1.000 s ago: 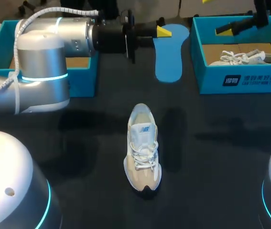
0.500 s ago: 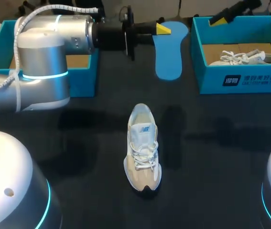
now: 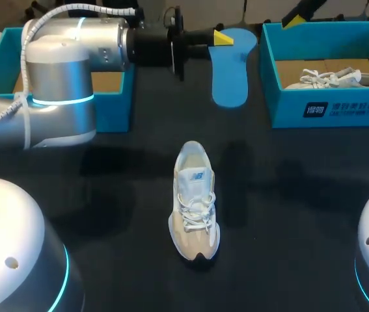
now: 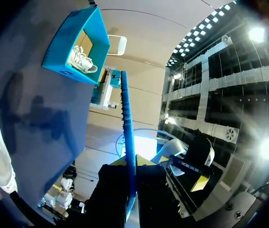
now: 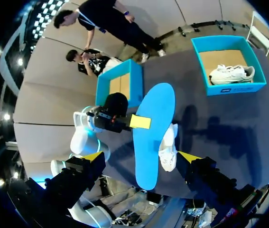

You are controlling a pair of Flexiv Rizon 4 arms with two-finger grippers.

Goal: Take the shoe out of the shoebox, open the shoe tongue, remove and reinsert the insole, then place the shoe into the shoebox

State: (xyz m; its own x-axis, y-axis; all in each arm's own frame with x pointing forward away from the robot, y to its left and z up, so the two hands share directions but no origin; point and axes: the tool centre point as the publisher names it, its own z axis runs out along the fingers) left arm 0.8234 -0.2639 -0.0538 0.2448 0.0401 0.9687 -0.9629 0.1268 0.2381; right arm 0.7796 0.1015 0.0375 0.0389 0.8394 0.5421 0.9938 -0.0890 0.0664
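Reinsertion seemed in hand: the left gripper (image 3: 222, 40) was clamped on the blue insole (image 3: 231, 68), the shoe (image 3: 195, 198) lying well below it; the right gripper (image 5: 142, 156) stood with fingers apart. Next would need aligning the blue insole with the shoe's opening

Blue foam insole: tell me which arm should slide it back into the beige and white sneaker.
Right. The left pincer is shut on the blue foam insole, holding it in the air beyond the beige and white sneaker on the table. The right pincer is open and empty, high above the table, moving in to take the insole.
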